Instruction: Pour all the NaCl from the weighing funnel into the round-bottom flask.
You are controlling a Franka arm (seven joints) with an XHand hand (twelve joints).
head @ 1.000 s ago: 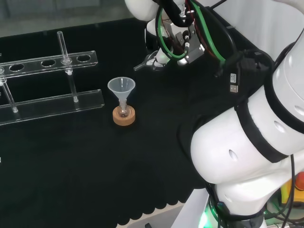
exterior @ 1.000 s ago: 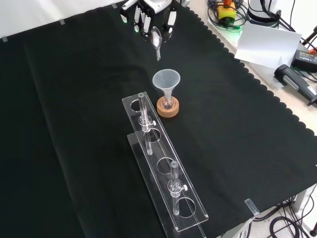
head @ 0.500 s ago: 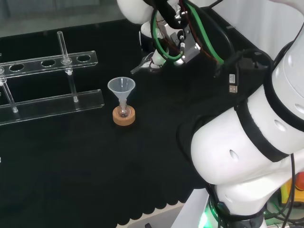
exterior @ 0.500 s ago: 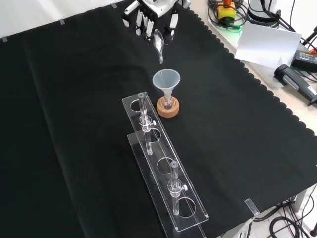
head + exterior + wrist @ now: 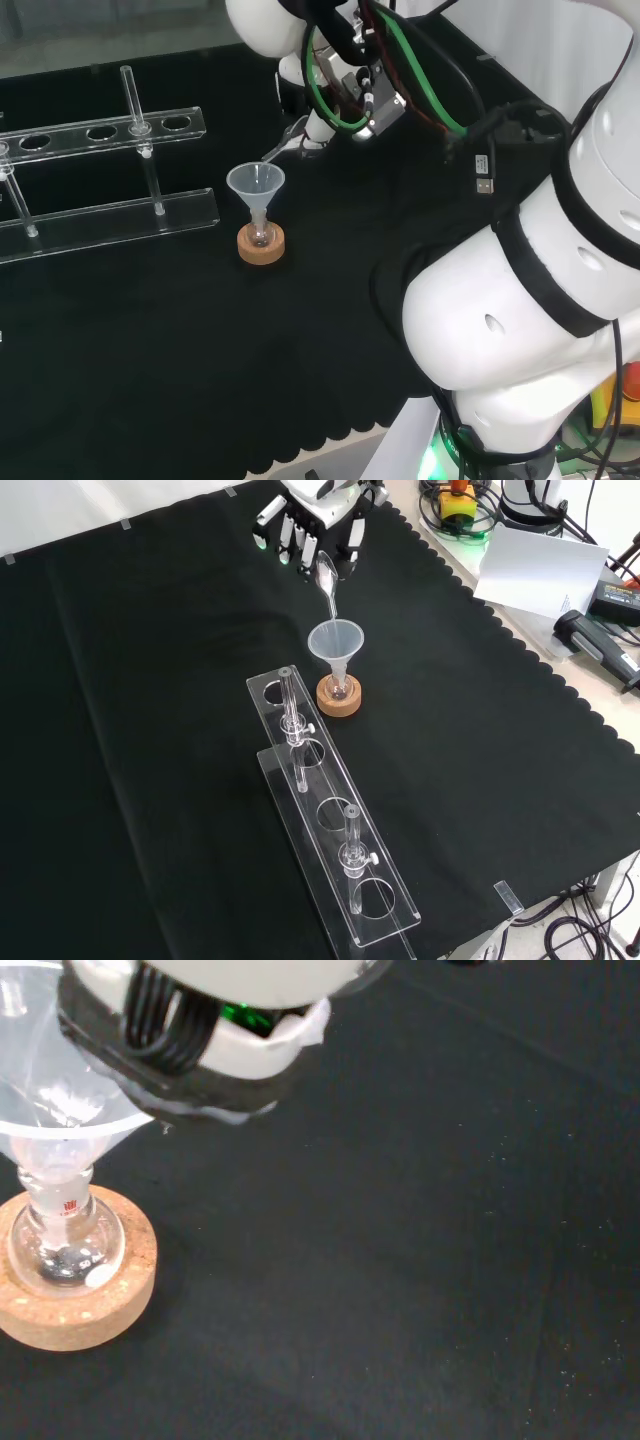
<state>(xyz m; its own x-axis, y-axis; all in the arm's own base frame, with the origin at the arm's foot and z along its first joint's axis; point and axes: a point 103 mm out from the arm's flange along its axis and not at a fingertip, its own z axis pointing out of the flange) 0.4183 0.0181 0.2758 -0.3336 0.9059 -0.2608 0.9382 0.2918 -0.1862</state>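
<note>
Black-clothed bench (image 5: pixel 150 780) bears cork ring (image 5: pixel 339 699), clear rack (image 5: pixel 335 830).

— Where does your flask (image 5: pixel 62 1245) stand?
— On the cork ring (image 5: pixel 338 699), with a funnel (image 5: pixel 336 640) in its neck; in the front view the rack (image 5: pixel 330 820) lies just left of it and runs nearer you.
— And the hand (image 5: pixel 318 515)?
— Farther off, its weighing funnel (image 5: pixel 326 577) reaching to just above that funnel's far rim.
</note>
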